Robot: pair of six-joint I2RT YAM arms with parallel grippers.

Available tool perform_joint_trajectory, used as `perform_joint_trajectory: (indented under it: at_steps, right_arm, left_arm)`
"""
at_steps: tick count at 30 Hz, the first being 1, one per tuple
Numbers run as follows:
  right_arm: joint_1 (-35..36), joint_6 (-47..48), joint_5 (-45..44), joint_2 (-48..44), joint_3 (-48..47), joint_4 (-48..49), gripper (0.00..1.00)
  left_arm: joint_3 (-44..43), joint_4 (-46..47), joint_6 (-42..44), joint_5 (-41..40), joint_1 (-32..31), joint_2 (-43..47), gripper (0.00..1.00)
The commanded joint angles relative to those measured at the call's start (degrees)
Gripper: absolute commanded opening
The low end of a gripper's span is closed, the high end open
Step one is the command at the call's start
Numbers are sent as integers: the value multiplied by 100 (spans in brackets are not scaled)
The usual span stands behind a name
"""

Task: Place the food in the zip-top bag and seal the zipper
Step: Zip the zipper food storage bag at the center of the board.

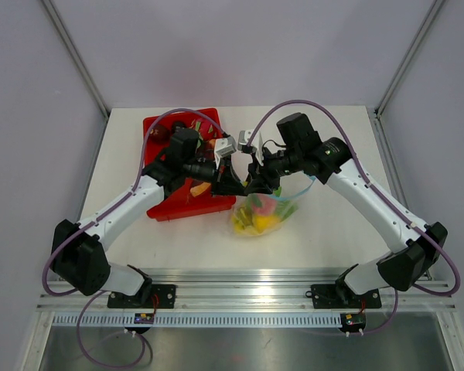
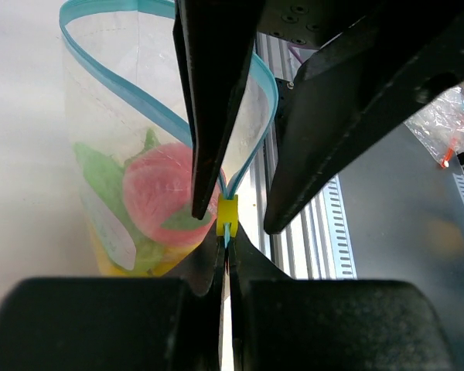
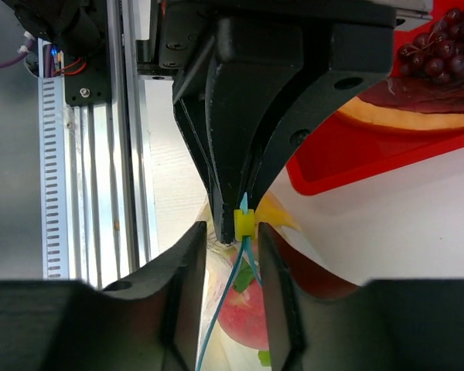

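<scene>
Nearest us, the bag (image 1: 264, 213) rests on the surface (image 1: 178, 247) between the two arms, with yellow, green and pink-red food (image 2: 162, 193) inside. Its mouth gapes, and the zipper (image 2: 139, 100) forms an open loop.

Just beyond, both tools meet at one end of the mouth. The left tool (image 2: 226, 241) has its jaws fully closed, pinching the zipper end right behind the yellow slider (image 2: 227, 214). The right tool (image 3: 232, 232) has its jaws partly apart, straddling slider and strip. We see no contact there and nothing gripped.

Farther back, left of the bag, the red tray (image 1: 174, 207) carries grapes (image 3: 437, 46) and a papaya slice (image 3: 417, 108).
</scene>
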State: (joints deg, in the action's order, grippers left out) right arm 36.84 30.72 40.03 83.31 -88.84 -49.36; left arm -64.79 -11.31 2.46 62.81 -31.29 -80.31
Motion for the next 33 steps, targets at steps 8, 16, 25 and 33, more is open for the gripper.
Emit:
perform_joint_trajectory:
  at_steps: [8,16,25,33]
  right_arm:
    - [69,-163,163,-86,-204,199,32]
    - [69,-294,163,-104,-213,322,39]
    - [69,-400,32,63,-275,313,0]
    - [69,-391,-487,-411,304,392,0]
  left_arm:
    - [-121,41,167,223,44,139,0]
    - [-104,15,193,258,70,156,0]
    - [-104,-64,237,250,79,183,0]
    - [-25,-221,185,380,246,463,0]
